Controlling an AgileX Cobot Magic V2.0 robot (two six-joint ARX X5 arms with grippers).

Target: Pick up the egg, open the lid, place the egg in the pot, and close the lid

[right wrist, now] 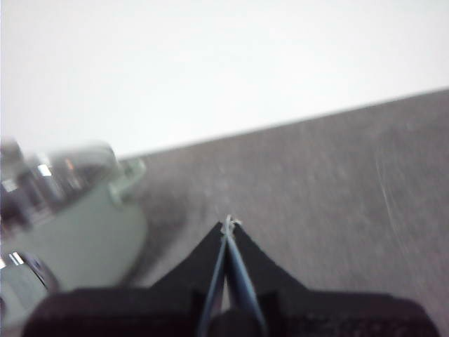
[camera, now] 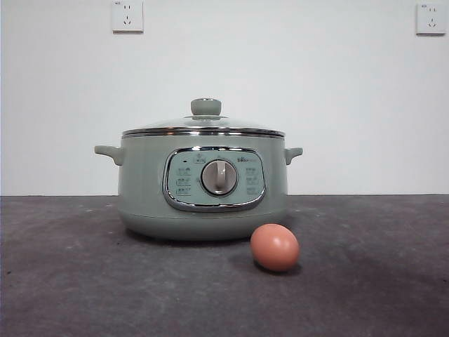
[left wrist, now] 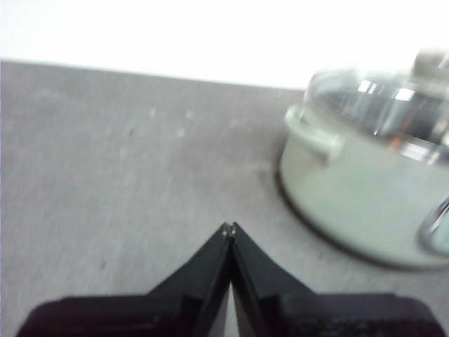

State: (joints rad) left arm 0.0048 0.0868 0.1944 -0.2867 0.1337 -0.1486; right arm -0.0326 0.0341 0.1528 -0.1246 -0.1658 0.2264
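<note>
Nearest the front camera lies the egg [camera: 275,247], resting on the dark grey tabletop [camera: 70,295] just in front of the pot [camera: 202,184] and a little toward its right-hand side as that view shows it; its long axis runs roughly crosswise and level. Behind it the sage-green pot stands upright with the lid [camera: 203,125] seated on its rim, the knob on top and the silver dial facing forward. Neither claw has anything: the left gripper [left wrist: 229,229] is pinched fully closed, its tips meeting over bare table with the pot off to one side and well apart — and the right gripper [right wrist: 229,223] is likewise closed and empty, with the pot's handle showing off to its other side. The egg appears in neither wrist view, so which arm is nearer cannot be read directly; judging by the pot's position, the right arm probably sits on the egg's side. A plain white wall with two sockets [camera: 127,15] backs the table.
</note>
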